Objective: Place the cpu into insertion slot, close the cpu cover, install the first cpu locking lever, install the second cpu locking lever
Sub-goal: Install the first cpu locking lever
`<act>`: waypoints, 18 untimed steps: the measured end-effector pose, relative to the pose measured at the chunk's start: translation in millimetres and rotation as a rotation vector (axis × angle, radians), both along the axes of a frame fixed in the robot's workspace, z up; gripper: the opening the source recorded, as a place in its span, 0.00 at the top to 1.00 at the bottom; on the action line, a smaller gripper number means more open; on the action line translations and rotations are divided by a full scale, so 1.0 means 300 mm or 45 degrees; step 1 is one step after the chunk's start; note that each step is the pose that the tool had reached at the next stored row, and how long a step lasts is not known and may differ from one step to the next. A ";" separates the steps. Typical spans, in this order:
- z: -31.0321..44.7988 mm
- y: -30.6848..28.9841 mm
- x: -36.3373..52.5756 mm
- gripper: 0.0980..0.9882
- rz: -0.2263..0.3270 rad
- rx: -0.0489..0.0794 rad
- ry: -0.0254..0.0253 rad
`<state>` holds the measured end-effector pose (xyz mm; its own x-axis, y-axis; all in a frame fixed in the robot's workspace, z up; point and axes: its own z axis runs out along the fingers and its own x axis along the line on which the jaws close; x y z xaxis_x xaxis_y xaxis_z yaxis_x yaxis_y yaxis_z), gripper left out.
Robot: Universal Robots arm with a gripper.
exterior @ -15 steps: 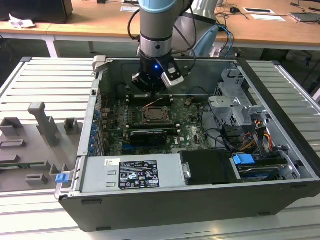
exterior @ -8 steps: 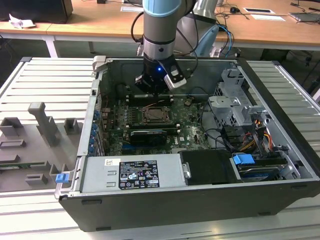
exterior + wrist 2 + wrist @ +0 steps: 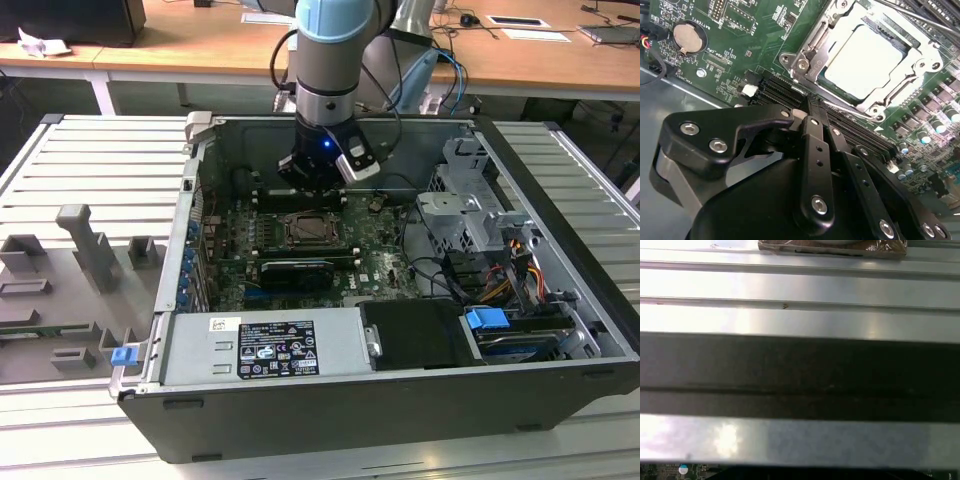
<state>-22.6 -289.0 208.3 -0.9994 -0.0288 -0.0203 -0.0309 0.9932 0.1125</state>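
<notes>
Open computer case (image 3: 560, 170), dark grey, lies on its side on a ribbed metal table (image 3: 90, 160), filling the centre of the exterior view.

Motherboard (image 3: 370, 265), green, lines the case floor. Insertion slot (image 3: 313, 230) sits at the centre of the exterior view, a square socket with a silver rim.

Cpu (image 3: 869, 61), pale square chip, lies seated in the slot, at the upper right of the second wrist view. Cpu cover (image 3: 920, 62), silver frame plate, lies down around the chip, which shows through its central window. A thin metal lever (image 3: 852, 107) runs along the frame's near edge; whether it is latched cannot be told.

Gripper (image 3: 312, 190), black, on the grey and blue robot arm (image 3: 335, 50), hangs just above the board at the upper edge of the socket in the exterior view. In the second wrist view its jaws appear drawn together and hold nothing, their tips close to the long black memory slots (image 3: 785, 92) beside the socket frame.

Coin battery (image 3: 686, 37), upper left of the second wrist view.

Power supply (image 3: 265, 350), silver with a dark label, lower centre of the exterior view. Drive cage (image 3: 465, 215), grey, right of centre. Grey fixture blocks (image 3: 90, 245) stand on the table at the left.
</notes>
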 end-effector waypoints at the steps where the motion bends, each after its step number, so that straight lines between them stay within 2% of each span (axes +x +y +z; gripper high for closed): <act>1: -0.006 0.000 0.002 0.99 0.000 0.000 0.0000; 4: -0.015 0.000 0.003 0.99 0.000 -0.007 0.0002; 18: -0.013 -0.004 0.004 0.99 0.000 -0.012 0.0000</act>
<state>-21.5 -290.1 204.4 -0.9994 -0.0290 -0.0200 -0.0309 0.9942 0.1030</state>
